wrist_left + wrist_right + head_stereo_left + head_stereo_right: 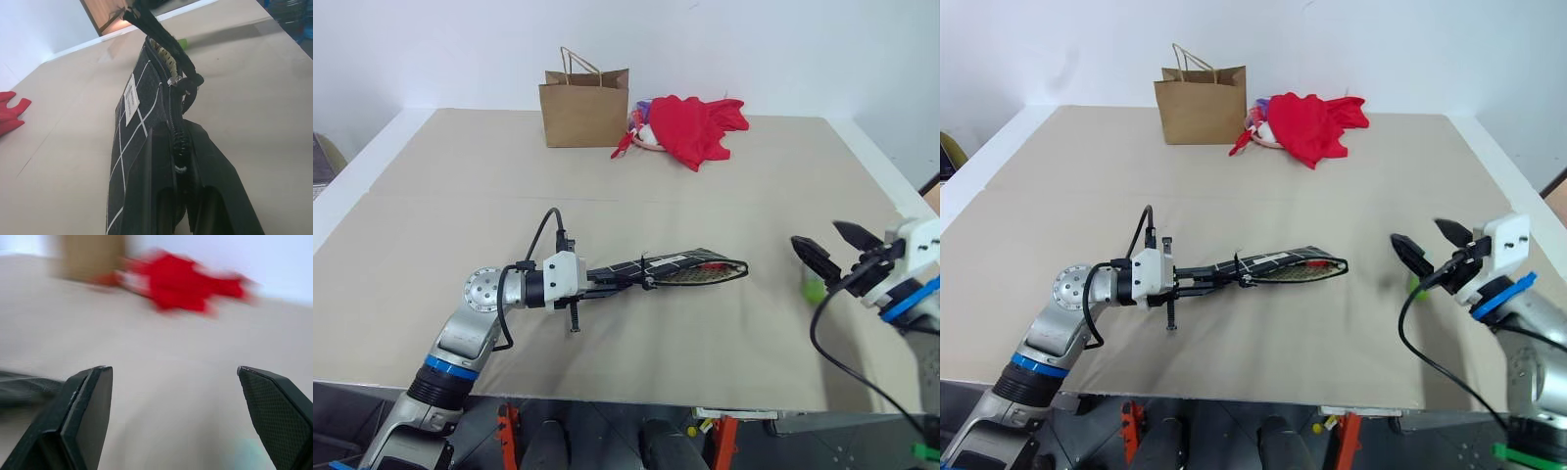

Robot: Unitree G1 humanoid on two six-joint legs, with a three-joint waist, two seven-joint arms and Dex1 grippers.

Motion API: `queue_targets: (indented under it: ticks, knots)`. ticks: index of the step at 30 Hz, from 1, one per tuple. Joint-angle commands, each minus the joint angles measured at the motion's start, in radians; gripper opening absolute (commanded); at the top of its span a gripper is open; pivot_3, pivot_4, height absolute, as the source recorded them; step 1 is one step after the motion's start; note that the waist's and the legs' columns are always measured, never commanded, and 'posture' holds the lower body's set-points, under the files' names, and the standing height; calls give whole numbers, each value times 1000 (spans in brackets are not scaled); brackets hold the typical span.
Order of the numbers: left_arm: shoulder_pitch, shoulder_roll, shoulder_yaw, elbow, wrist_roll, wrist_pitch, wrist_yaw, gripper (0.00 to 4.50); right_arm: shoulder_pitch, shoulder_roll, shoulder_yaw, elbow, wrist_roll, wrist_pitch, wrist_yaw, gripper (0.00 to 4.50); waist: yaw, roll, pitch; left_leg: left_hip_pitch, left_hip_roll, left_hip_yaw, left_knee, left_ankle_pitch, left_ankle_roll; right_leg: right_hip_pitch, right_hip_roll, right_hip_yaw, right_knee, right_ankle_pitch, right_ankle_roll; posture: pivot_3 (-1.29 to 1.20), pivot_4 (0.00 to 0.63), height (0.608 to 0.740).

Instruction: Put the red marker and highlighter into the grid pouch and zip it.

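My left gripper [628,279] is shut on one end of the grid pouch [675,262], holding it level just above the table. The pouch's zipper [172,98] gapes open at the far end. A bit of red [713,264] shows inside that mouth, seemingly the red marker's cap; the rest of the marker is hidden. The highlighter [814,289], with its lime-green end, lies on the table to the right of the pouch. My right gripper [820,235] hovers open just above the highlighter, with nothing between its fingers [88,406].
A brown paper bag [585,108] stands at the back of the table, with a heap of red cloth [700,125] beside it. The table's front edge [607,397] runs close below both arms, and its right edge is near my right arm.
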Motion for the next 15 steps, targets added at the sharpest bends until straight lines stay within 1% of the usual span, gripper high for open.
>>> queue_targets:
  ticks: [1, 4, 7, 10, 13, 14, 15]
  knots:
    - [-7, 5, 14, -26, -9, -4, 9, 0, 8, 45, 19, -59, -99, -1, -166, 4411, -2, 1, 0, 0, 0, 0, 0, 0, 0, 0, 0, 0, 0, 0, 0, 0, 150, 740]
    - [-10, 3, 11, -25, -7, -5, 11, 0, 29, 77, 59, -42, -171, 20, -242, 4411, -1, 1, 0, 0, 0, 0, 0, 0, 0, 0, 0, 0, 0, 0, 0, 0, 150, 740]
    - [-13, 2, 11, -26, -6, -5, 11, 0, 43, 113, 73, -29, -185, 91, -297, 4411, -1, 1, 0, 0, -1, 0, 0, 0, 0, 0, -1, 0, 0, -1, 0, 0, 150, 740]
    - [-11, 3, 11, -32, -6, -3, 13, 0, 68, 128, 87, -30, -198, 154, -321, 4411, -1, 1, -1, 0, -1, 0, 0, 0, 0, 0, -2, 0, 0, -1, 0, 0, 150, 740]
    - [-7, 5, 13, -39, -6, 1, 15, 0, 83, 138, 86, -40, -207, 197, -356, 3605, 0, 1, -1, 0, -1, 0, 0, 0, 0, 1, -2, 0, 0, -1, 0, 0, 150, 740]
    - [-6, 5, 13, -39, -6, 2, 16, 0, 86, 138, 88, -42, -207, 208, -359, 3214, 4, 0, -1, 0, -1, 0, 0, 0, 0, 1, -2, 0, 0, -1, 0, 0, 150, 740]
    - [-6, 6, 13, -40, -7, 3, 17, 0, 88, 140, 87, -44, -205, 217, -363, 2624, 6, 0, -1, 0, -2, -1, 0, 0, 0, 2, -2, -1, 0, -1, 0, 0, 150, 740]
